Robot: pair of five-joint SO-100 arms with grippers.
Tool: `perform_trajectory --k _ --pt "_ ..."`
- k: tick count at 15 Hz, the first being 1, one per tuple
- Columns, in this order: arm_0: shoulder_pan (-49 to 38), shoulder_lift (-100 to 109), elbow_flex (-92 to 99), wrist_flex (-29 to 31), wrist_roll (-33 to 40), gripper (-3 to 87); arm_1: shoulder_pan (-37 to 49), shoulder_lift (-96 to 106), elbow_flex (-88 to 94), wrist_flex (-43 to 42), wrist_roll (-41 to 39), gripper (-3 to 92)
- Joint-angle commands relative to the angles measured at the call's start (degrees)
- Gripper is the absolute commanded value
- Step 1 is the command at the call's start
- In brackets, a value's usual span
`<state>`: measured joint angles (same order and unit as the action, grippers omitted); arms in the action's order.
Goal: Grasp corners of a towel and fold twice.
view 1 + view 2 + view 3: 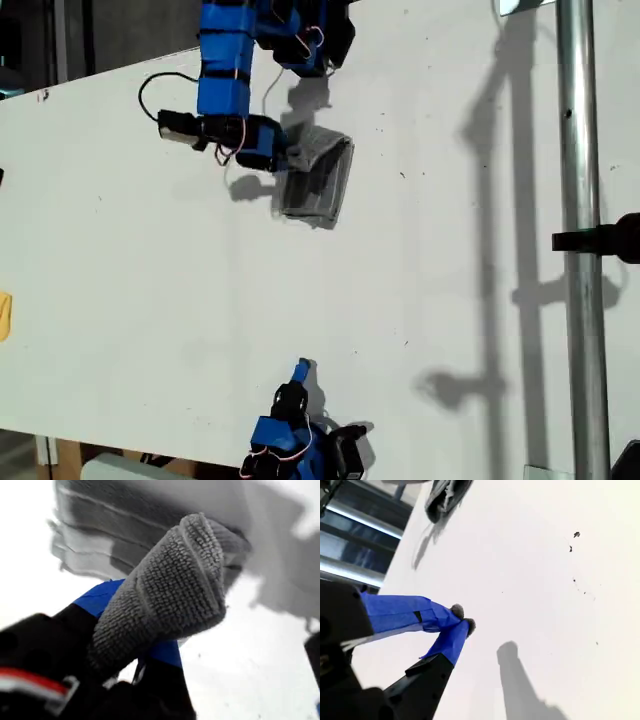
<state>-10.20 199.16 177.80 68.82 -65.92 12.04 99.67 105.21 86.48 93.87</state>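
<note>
The towel (318,178), already folded, is seen on the white table (430,300) near its far edge, one corner (172,587) clamped by my first gripper (290,160). My second gripper (462,622) is closed on nothing, near the opposite edge.

Surface: broad white tabletop (420,300), faintly speckled.
Pole: shiny upright metal tube (583,250) at the exterior view's right.
Clamp: black fitting (605,239) on that tube.
Yellow scrap (5,316): exterior view's left edge.

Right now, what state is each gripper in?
My first gripper: shut on the towel, a fold of it pinched in the jaws.
My second gripper: shut, empty, above the bare table.
</note>
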Motion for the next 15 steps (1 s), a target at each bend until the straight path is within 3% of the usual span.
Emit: perform_trajectory --k 1,3,4,5,6,9,10,12,13,15 --pt "0.53 0.26 0.70 0.44 -0.70 -2.3 0.88 -6.42 -5.63 -7.82 -2.64 -0.2" --pt "0.26 0.26 0.70 0.44 -0.62 -2.1 0.35 -7.21 -5.27 -11.60 -3.69 1.6" --pt "0.00 0.26 0.70 0.44 -0.53 -2.1 0.09 -6.94 -5.27 -12.74 -4.48 13.0" --pt "0.00 0.26 0.70 0.35 -0.44 -2.1 -0.44 -5.98 -5.54 -15.73 -8.79 54.7" --pt "0.00 0.26 0.70 0.35 -0.35 -2.1 -1.05 -3.34 -5.01 -20.74 -14.15 57.6" --pt "0.44 0.26 0.70 0.35 -0.35 -2.3 -2.29 13.62 3.34 -34.37 -23.99 54.5" --pt "0.62 0.26 0.70 0.35 -0.35 -2.3 -1.76 21.80 8.09 -36.39 -26.37 46.5" --pt "0.70 0.26 0.70 0.35 -0.88 -2.5 -0.18 36.83 16.00 -31.90 -26.81 21.1" --pt "0.62 0.26 0.79 0.26 -1.58 -2.6 0.35 44.30 20.39 -28.65 -24.96 2.6" --pt "0.26 0.26 0.79 2.81 -9.76 -2.1 -0.26 58.27 32.17 -24.87 -18.63 -0.2"
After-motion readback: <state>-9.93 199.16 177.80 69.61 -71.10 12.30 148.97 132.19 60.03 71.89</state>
